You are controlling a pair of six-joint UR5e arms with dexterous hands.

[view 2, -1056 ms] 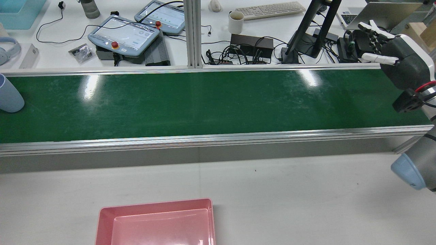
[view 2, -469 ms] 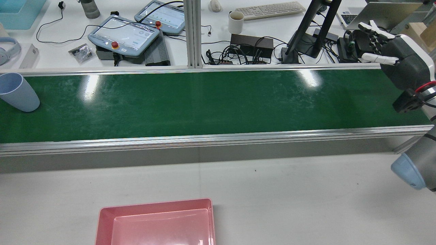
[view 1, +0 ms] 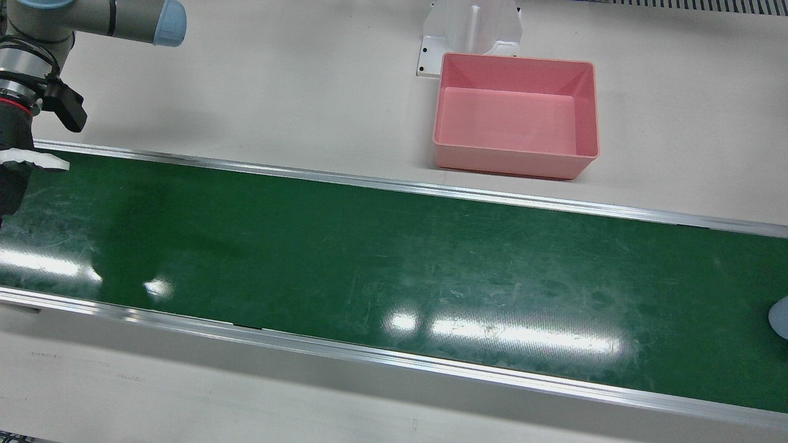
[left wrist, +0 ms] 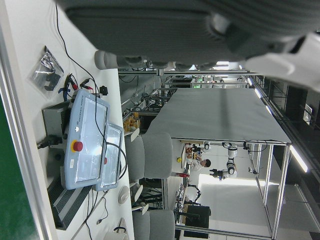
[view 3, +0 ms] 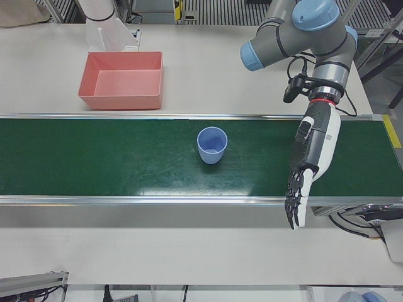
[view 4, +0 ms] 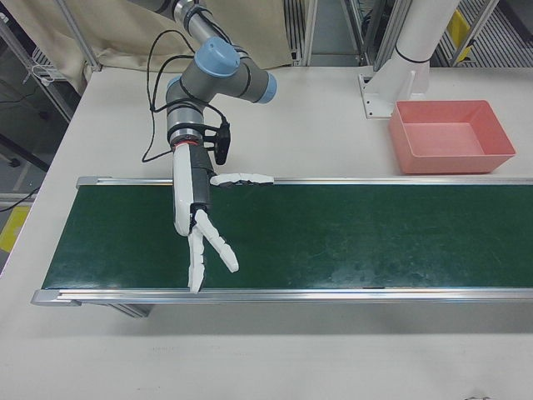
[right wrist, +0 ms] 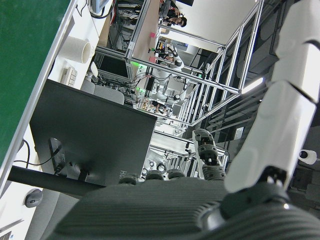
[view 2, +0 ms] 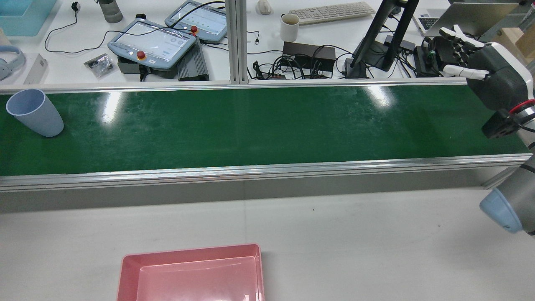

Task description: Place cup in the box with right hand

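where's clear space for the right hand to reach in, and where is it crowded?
The green belt is bare between the blue cup at its far left in the rear view and the open right hand. The white tabletop around the pink box is bare too. The desk beyond the belt is crowded with pendants, cables and a monitor stand.

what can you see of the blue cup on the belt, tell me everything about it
The blue cup is a plain pale blue tumbler that looks like plastic, wider at the rim than at the base, with no handle. It stands upright, mouth up, and looks empty. It rests on the green belt, near the left end in the rear view. Nothing else touches it. In the front view only a sliver shows at the right edge.
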